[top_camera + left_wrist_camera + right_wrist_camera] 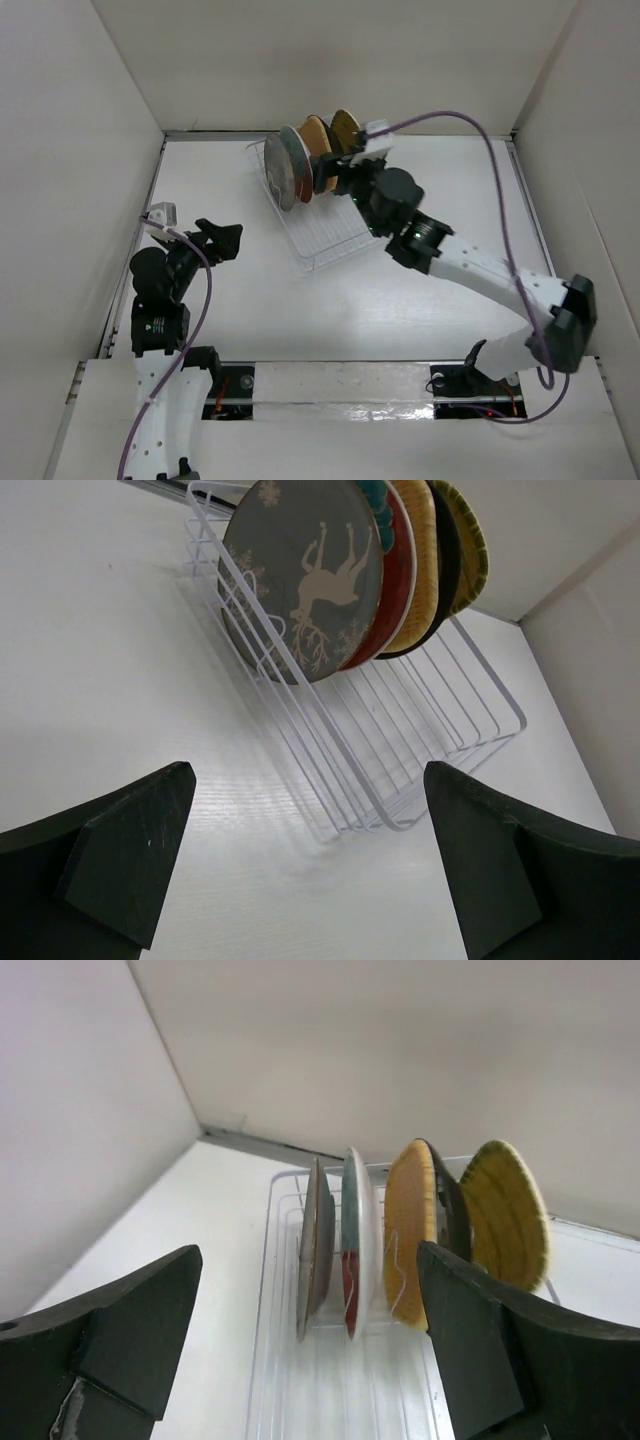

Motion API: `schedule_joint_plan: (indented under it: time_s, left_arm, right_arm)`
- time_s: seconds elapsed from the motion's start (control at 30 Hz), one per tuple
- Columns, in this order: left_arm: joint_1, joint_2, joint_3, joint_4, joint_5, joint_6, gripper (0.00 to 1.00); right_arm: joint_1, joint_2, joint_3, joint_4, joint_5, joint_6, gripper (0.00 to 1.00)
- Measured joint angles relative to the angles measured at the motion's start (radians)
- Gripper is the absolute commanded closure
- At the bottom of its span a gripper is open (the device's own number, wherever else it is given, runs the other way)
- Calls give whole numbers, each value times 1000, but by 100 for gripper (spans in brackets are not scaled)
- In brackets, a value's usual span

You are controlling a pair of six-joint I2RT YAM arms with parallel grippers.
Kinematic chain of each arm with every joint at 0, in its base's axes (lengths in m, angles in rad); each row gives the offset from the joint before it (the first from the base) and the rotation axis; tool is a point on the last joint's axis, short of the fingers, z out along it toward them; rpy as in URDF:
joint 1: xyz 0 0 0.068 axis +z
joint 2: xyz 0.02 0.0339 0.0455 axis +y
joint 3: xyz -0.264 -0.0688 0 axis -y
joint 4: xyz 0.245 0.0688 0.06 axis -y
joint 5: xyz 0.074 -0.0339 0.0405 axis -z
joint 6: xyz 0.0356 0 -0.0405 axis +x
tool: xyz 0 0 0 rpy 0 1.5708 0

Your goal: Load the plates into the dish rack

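The top camera looks steeply down from behind the arm bases. Left wrist camera sees the white wire tined dish rack beyond the left fingers; right wrist camera, closer, faces it end-on between the right fingers. All three share it.

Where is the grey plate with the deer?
Top view: the grey plate stands on edge in the dish rack, far centre, leftmost, beside the red-and-teal plate.
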Motion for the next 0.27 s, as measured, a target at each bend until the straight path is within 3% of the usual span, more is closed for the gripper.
schedule_joint_plan:
  time_s: [0.13,0.27]
  left_arm:
    - [0,4,58,25,2,-30,1]
    - [0,-11,129,85,12,-60,1]
  right_arm:
    - [4,-259,-226,124,0,28,11]
    - [4,-411,-327,187,2,51,12]
